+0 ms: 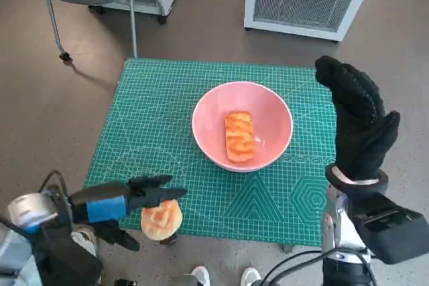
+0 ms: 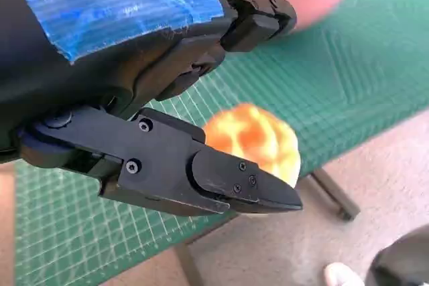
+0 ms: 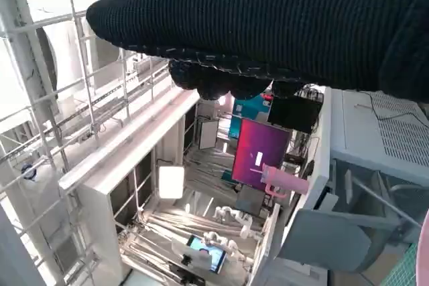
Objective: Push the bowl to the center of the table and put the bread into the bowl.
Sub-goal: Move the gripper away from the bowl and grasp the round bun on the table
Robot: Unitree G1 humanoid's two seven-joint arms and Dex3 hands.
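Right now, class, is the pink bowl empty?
No: in the head view a long bread lies inside the pink bowl, while a round bun sits at the table's near edge.

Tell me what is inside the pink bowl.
One long glazed bread lies inside the pink bowl, near the middle. The bowl floor directly beneath it is covered. A round bun sits outside, by the left hand.

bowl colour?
Pink, the bowl shows best in the head view, with a bread lying inside.
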